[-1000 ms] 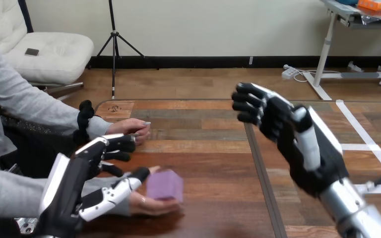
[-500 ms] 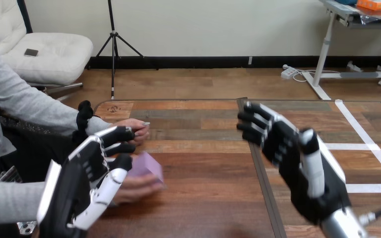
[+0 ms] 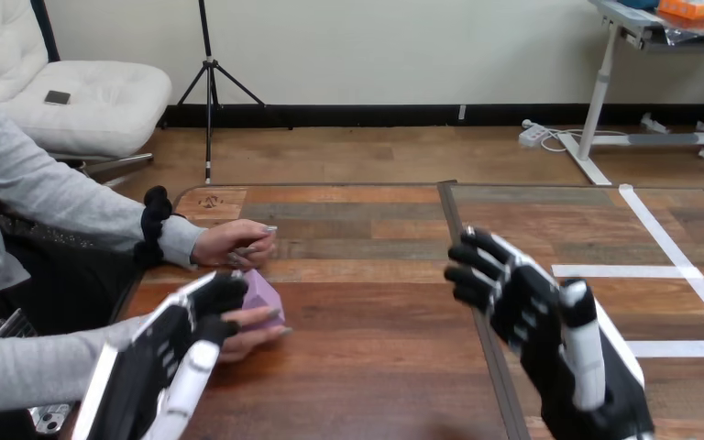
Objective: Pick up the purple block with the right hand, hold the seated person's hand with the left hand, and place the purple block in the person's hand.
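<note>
The left hand's fingers (image 3: 218, 291) hover well above the person's near hand (image 3: 255, 332). Its thumb (image 3: 200, 359) lies along the near side, but the left hand (image 3: 160, 353) is open and does not hold that hand. The person's own fingers stick out to the right of the robot's and cup the purple block (image 3: 259, 293). The block sits tilted in that hand, just above the worktop (image 3: 376, 321), and is clear of the black tips of the robot's fingers. The left hand shows a white strip along its outer edge, and its arm comes up from the bottom left corner, alongside the person's grey sleeve (image 3: 27, 371).

The right hand's fingers (image 3: 477, 266) are loosely bent and hold nothing. The right hand (image 3: 550, 316) hangs over the right half of the worktop, well apart from the block, with its palm turned towards the left and its white thumb (image 3: 585, 353) nearest the camera.

Just beyond the block, the person's far hand (image 3: 234, 243) rests on the worktop near its left edge. White tape lines (image 3: 678, 271) cross the worktop's right part.
</note>
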